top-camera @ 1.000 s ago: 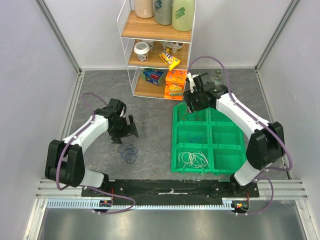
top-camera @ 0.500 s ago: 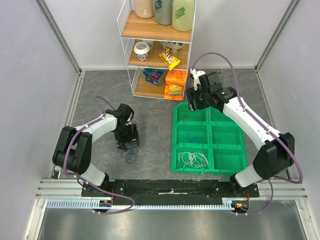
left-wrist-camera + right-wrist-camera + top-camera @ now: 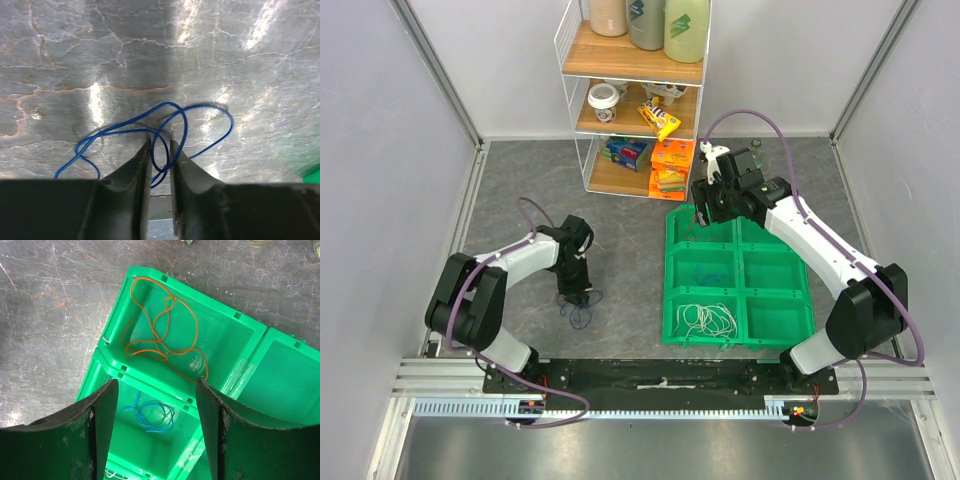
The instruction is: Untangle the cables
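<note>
Down on the table [image 3: 100,50] now sits the left claw [image 3: 160,142], barely parted around one loop of the soft, dark blue cable [image 3: 170,103], a good spot to pinch, while the right claw [image 3: 156,382] hangs wide apart.

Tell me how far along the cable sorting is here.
Done: orange cable, light blue cable and white cable each lie alone in tray compartments. In hand: left gripper straddles the dark blue cable on the table; grip unclear. Remaining: binning it. Right gripper hangs open.
</note>
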Controlling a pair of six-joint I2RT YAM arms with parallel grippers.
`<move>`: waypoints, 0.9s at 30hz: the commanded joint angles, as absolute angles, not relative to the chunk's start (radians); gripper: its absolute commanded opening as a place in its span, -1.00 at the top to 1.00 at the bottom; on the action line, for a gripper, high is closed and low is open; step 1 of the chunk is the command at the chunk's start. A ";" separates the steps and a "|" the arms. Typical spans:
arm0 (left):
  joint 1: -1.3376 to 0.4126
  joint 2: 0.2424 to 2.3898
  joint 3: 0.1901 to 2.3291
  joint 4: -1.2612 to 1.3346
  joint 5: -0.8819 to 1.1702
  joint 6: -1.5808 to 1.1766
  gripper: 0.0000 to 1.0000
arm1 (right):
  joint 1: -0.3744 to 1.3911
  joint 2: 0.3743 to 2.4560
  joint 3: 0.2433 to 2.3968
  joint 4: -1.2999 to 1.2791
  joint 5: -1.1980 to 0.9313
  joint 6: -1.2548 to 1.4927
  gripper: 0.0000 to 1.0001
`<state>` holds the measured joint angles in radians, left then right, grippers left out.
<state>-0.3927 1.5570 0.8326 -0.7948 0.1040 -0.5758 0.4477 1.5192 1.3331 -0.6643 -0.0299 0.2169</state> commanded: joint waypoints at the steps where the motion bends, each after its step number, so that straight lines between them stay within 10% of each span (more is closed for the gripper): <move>1: -0.403 1.508 0.871 -0.767 0.135 -0.566 0.69 | 0.448 1.493 1.333 -0.630 -0.055 0.222 -0.41; 4: -0.405 1.474 0.934 -0.752 0.211 -0.531 0.97 | 0.449 1.493 1.338 -0.621 -0.119 0.206 -0.41; 27: -0.405 1.427 1.221 -0.153 0.968 -0.817 0.96 | 0.485 1.358 1.141 -0.062 -0.804 0.296 -0.51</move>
<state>-0.4015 1.3914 1.1728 -0.2768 0.8318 -0.7013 0.4805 1.3903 1.1591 -0.2649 -0.6655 0.2386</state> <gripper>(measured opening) 0.033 0.753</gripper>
